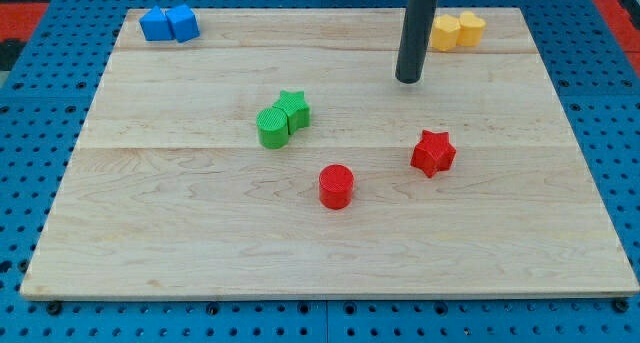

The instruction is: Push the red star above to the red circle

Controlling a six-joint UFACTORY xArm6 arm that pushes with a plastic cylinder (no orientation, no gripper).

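The red star (433, 152) lies on the wooden board to the right of centre. The red circle (336, 186) stands lower and to the left of it, with a gap between them. My tip (409, 80) comes down from the view's top and rests on the board above the red star, a little to its left, well apart from it. It touches no block.
A green circle (272, 126) and a green star (294, 109) touch each other left of centre. Two blue blocks (169, 24) sit at the top left corner. Two yellow blocks (456, 30) sit at the top right, just right of the rod.
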